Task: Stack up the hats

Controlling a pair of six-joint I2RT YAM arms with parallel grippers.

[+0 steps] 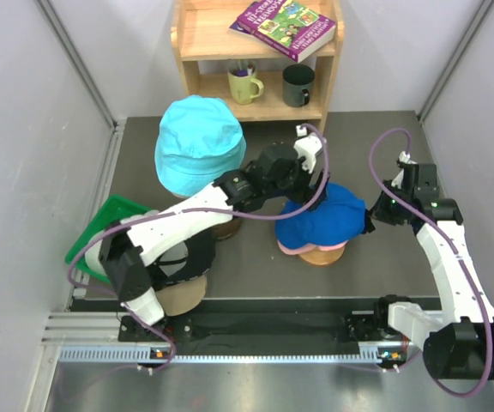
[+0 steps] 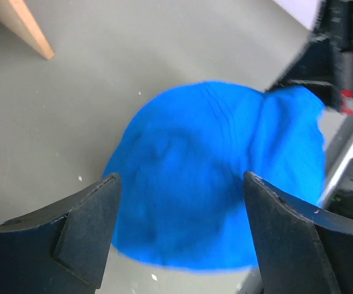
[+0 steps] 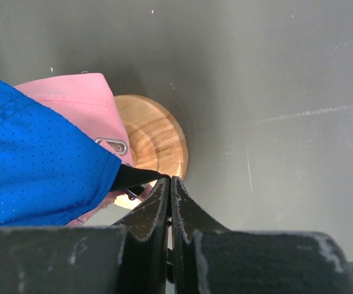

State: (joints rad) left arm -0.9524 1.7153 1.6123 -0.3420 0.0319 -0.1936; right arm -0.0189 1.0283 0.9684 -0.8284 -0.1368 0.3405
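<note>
A royal blue cap (image 1: 320, 215) sits on top of a pink cap (image 3: 78, 98) on a round wooden stand (image 3: 155, 138). My right gripper (image 1: 371, 215) is at the cap's right side, shut on its black back strap (image 3: 136, 177); its tips (image 3: 170, 181) are pressed together. My left gripper (image 2: 179, 233) is open and empty, hovering just above the blue cap (image 2: 219, 177), with its fingers either side of the crown. A cyan bucket hat (image 1: 200, 142) stands at the back left. A black cap (image 1: 178, 257) lies at the near left on something tan (image 1: 183, 296).
A wooden shelf (image 1: 260, 51) at the back holds two mugs and a book. A green tray (image 1: 101, 225) lies at the left edge. Grey walls close in both sides. A metal rail runs along the near edge.
</note>
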